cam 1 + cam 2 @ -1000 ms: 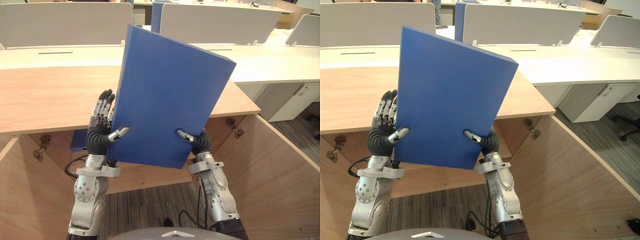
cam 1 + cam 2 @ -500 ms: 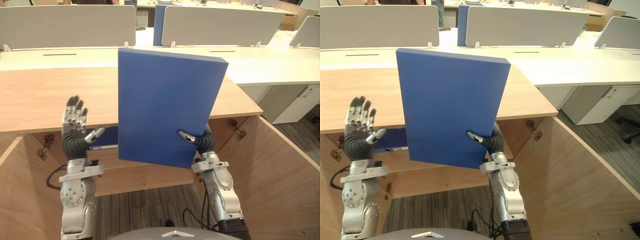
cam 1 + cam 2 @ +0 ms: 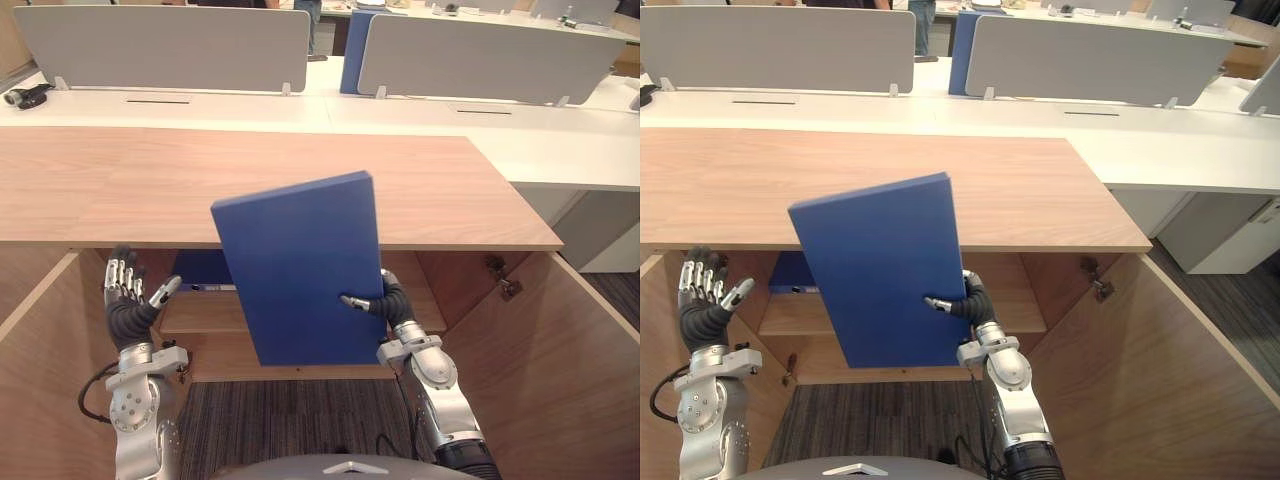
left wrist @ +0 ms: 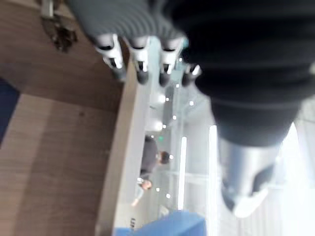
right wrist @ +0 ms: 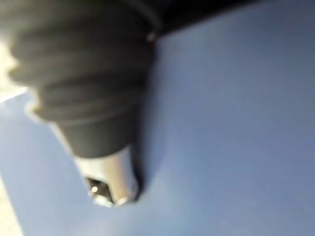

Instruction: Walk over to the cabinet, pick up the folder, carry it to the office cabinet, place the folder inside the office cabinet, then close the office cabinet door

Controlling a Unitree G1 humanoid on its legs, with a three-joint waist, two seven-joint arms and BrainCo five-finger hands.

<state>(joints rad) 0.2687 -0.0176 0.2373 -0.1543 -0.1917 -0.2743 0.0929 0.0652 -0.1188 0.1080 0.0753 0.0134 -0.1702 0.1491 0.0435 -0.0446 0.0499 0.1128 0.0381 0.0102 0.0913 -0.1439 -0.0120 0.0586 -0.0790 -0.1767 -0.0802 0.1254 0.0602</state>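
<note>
My right hand (image 3: pixel 391 301) holds the blue folder (image 3: pixel 300 265) upright by its right edge. Its thumb (image 5: pixel 110 182) presses on the folder's front face (image 5: pixel 236 123), and its fingers are hidden behind. The folder hangs slightly tilted in front of the open cabinet, across the edge of the wooden top (image 3: pixel 150 180). My left hand (image 3: pixel 128 300) is raised at the left, apart from the folder, with straight fingers (image 4: pixel 140 59) and nothing in it.
The cabinet's doors stand open on the left (image 3: pixel 35 350) and the right (image 3: pixel 565 350). Inside, another blue folder (image 3: pixel 200 268) lies on a shelf (image 3: pixel 200 312). White desks with grey screens (image 3: pixel 170 45) run along the back.
A second ago both hands held the folder high. The left hand has let go and dropped to the left; the right hand has lowered the folder before the cabinet opening. The camera has shifted.
</note>
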